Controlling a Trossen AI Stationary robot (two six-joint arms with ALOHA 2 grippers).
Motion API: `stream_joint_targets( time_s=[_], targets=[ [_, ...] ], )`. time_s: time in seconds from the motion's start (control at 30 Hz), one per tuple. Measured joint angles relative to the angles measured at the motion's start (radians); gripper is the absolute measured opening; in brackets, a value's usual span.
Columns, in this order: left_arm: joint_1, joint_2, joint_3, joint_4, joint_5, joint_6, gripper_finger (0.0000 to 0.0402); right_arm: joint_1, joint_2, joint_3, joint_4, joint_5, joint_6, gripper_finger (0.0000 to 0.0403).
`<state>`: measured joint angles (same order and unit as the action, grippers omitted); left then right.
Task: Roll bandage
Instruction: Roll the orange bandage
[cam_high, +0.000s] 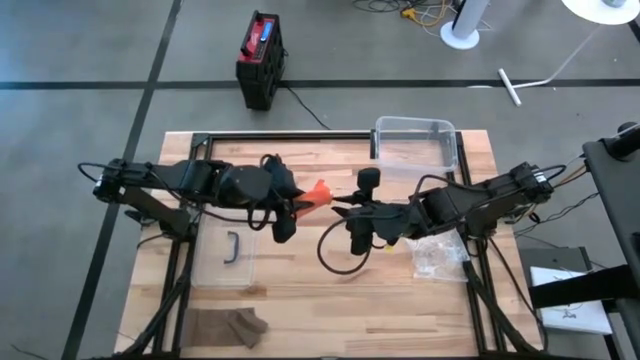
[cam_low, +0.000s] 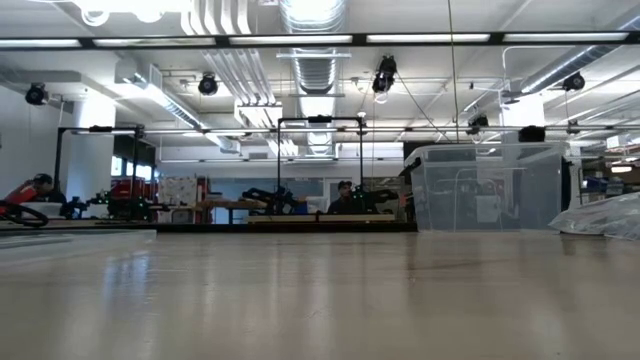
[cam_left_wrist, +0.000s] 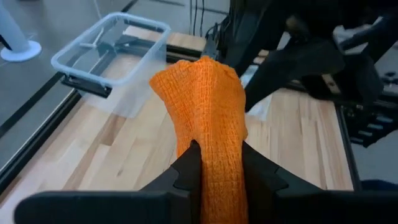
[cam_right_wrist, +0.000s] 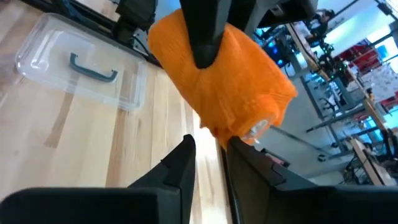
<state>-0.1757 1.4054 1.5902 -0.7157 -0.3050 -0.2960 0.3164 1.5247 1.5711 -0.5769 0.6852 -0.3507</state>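
The orange bandage (cam_high: 318, 193) hangs in the air above the middle of the table, between my two grippers. In the right wrist view it is a thick roll (cam_right_wrist: 230, 87) with a pale core at one end. In the left wrist view a loose strip (cam_left_wrist: 208, 93) leads from it. My left gripper (cam_high: 297, 205) (cam_left_wrist: 214, 155) comes from the table's left and is shut on that strip. My right gripper (cam_high: 342, 207) (cam_right_wrist: 210, 144) comes from the right, with its fingers close together at the roll's lower edge. Neither gripper shows in the low view. My left gripper pinches the bandage's loose strip (cam_left_wrist: 214, 171) between its two fingers, coming from the table's left and slanting a little downward. The strip runs on past the fingertips to the roll, clear of the table. One layer or several, I cannot tell. My right gripper has the roll's lower edge (cam_right_wrist: 216, 132) between its parted fingertips, not yet closed on it, coming from the table's right and slanting slightly down. Only this small edge lies between the fingers. The rest of the roll stands beyond them, lifted clear of the table.
A clear plastic bin (cam_high: 415, 140) (cam_low: 490, 190) stands at the far right. A clear lid with a dark handle (cam_high: 228, 250) lies near the left, a crumpled plastic bag (cam_high: 438, 255) at the right, and a brown cloth (cam_high: 225, 325) at the near edge.
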Motion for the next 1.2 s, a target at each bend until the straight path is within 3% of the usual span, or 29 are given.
stream_joint_targets(
  time_s=[0.47,0.63,0.97,1.2],
  targets=[
    [0.017,-0.002,0.002,0.138,0.043,0.025,0.0068,0.002,-0.019,0.041,0.007,0.009,-0.027,0.0035],
    [0.019,-0.001,0.002,0.138,0.043,0.025,0.0062,0.013,-0.039,0.048,-0.018,0.06,-0.04,0.0041],
    [0.021,-0.002,0.002,0.148,0.043,0.029,0.0068,0.018,-0.052,0.05,0.023,0.029,-0.061,0.0066],
    [0.021,-0.001,0.002,0.16,0.026,0.047,0.0067,0.017,-0.051,0.05,0.077,0.026,-0.074,0.0043]
  ],
)
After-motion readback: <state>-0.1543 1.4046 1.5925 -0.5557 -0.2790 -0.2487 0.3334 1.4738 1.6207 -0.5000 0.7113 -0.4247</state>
